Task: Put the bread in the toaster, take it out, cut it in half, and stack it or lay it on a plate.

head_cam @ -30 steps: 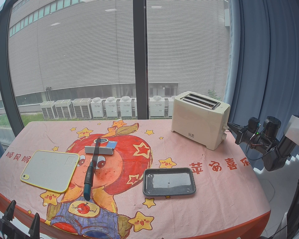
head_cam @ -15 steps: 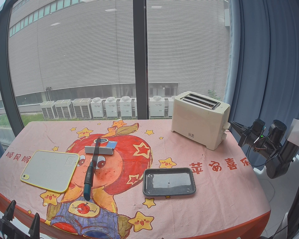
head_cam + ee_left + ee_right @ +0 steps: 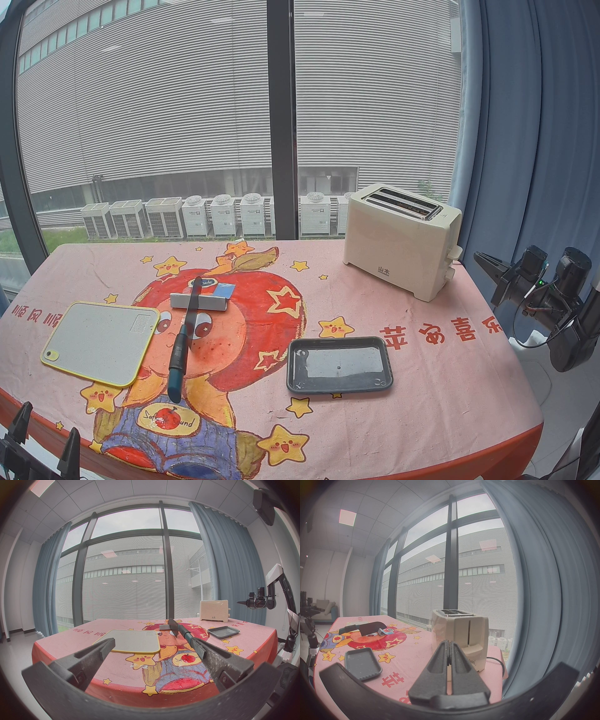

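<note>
Beside the toaster, our right claw is closed and empty; the bread is likely light and crumbly, so we'd pinch its top edge.

A small dark mark of characters stands low on the front of the toaster, large red characters run along the tablecloth at both sides, and curly lettering crosses its yellow apple badge.

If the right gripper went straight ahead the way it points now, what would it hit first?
Probably the toaster: the shut right gripper aims at its lever end, nothing between them, though depth is unclear.
</note>
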Robot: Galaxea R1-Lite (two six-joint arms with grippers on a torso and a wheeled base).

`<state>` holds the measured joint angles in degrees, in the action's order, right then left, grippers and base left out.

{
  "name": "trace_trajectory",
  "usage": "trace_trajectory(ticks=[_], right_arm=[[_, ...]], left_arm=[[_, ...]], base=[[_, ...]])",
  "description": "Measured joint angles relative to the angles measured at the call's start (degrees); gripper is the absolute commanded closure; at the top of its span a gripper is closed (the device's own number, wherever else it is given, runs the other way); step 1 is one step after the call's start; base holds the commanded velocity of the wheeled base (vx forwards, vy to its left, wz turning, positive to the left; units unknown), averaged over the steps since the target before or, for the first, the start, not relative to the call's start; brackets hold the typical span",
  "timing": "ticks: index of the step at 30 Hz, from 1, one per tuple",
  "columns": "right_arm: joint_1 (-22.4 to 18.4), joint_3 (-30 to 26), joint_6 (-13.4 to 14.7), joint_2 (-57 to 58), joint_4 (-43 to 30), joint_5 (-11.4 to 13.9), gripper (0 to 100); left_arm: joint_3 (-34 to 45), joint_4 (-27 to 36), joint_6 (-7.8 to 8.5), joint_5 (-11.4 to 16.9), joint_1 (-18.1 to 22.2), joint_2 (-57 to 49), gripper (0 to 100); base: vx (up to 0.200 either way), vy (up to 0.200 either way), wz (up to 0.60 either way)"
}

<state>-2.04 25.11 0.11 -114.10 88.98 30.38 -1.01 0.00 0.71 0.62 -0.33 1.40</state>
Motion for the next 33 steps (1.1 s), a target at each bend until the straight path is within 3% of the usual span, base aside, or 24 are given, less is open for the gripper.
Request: trace_trajectory(ticks=[33], right_arm=[[1.4, -3.3, 0.4, 4.9, 0.0, 0.1, 100]], left_arm=[[0.0, 0.0, 0.0, 0.0, 0.0, 0.0, 0]], base=[[0.0, 0.0, 0.0]])
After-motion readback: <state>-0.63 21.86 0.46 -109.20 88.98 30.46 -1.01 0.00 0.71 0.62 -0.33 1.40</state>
